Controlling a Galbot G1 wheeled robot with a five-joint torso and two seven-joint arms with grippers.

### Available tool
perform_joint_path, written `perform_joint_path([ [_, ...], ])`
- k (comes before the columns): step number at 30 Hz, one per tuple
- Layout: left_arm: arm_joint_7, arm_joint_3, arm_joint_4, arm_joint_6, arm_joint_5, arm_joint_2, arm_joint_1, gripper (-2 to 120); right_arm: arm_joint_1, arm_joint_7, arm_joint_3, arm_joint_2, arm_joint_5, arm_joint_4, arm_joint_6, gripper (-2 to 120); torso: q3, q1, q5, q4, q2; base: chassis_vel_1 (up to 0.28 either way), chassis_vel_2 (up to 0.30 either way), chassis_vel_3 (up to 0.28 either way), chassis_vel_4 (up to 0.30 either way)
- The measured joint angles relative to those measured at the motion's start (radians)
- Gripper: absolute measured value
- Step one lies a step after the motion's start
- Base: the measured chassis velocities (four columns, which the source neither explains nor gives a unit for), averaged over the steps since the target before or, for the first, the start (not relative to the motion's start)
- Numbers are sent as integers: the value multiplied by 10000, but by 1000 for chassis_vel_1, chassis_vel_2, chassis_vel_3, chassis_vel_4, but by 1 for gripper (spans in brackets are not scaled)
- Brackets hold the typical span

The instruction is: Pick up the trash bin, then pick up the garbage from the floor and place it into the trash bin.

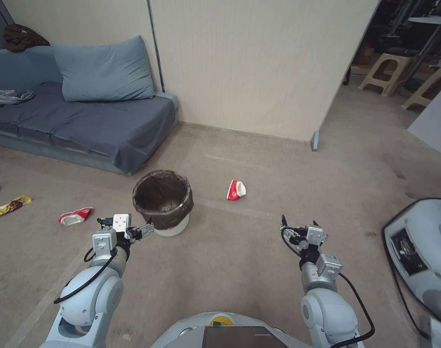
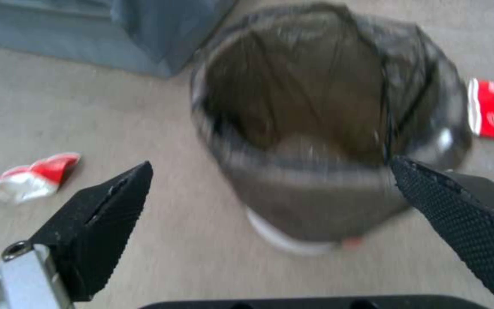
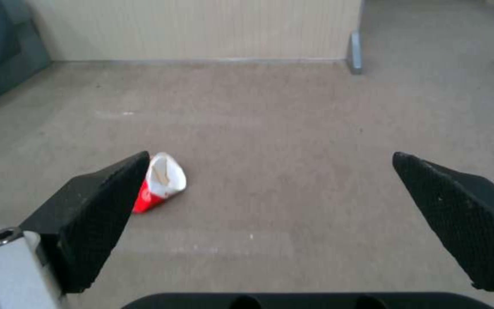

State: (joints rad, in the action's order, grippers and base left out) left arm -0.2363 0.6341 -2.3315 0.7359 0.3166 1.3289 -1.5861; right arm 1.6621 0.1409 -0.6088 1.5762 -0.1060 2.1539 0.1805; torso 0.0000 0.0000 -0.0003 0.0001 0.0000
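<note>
Grippers come first, both well above the floor (image 1: 259,261): the left gripper (image 1: 145,229), fingers spread wide, sits just before the near wall of the trash bin (image 1: 163,200), not touching it; the right gripper (image 1: 284,227), also wide, holds nothing. Beyond the bin's right lies a crushed red-and-white cup (image 1: 236,190); another cup (image 1: 75,216) and a yellow wrapper (image 1: 9,206) lie left. Farther back stands a blue sofa (image 1: 85,121).

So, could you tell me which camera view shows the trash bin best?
The head view: the trash bin stands whole and sharp on the floor, beside the left gripper. The left wrist view shows it close but blurred. The right wrist view faces a crushed cup instead.
</note>
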Motion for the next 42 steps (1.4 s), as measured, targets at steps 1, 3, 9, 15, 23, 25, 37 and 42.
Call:
perform_joint_path([
  [1, 2, 4, 1, 0, -1, 2, 1, 100, -4, 0, -2, 0, 2, -4, -6, 100, 1, 0, 0, 1, 0, -288, 295, 277, -284],
  [3, 20, 14, 27, -3, -3, 0, 14, 100, -1, -6, -5, 12, 24, -43, -43, 100, 1, 0, 2, 1, 0, -285, 293, 280, -286],
  [9, 28, 57, 120, -7, -10, 2, 43, 100, -34, -119, 4, 10, 116, -140, -403, 100, 2, 1, 2, 1, 0, -276, 283, 284, -274],
  [15, 99, 59, 202, -8, -100, 34, 69, 100, -39, -171, 39, 4, 169, -222, -491, 100, 2, 2, 2, -4, -1, -153, 117, 151, -144],
  [23, 139, 97, 230, -7, -109, 38, 95, 100, -25, -174, 68, -4, 169, -261, -510, 100, -1, -1, 3, -1, 0, 25, -16, -23, 12],
  [25, 124, 111, 247, -7, -77, 28, 139, 100, -56, -171, 69, 1, 167, -275, -507, 100, -1, -1, 2, -1, 0, 0, 0, 0, 0],
  [37, 40, 145, 219, -6, 115, -46, 297, 100, -57, -170, 51, 7, 193, -314, -506, 100, 0, 0, 3, -1, 0, 0, 0, 0, 0],
  [42, 5, 177, 221, -5, 186, -80, 398, 100, -8, -168, 51, 14, 219, -314, -506, 100, 0, -1, 2, -1, 0, 0, 0, 0, 0],
])
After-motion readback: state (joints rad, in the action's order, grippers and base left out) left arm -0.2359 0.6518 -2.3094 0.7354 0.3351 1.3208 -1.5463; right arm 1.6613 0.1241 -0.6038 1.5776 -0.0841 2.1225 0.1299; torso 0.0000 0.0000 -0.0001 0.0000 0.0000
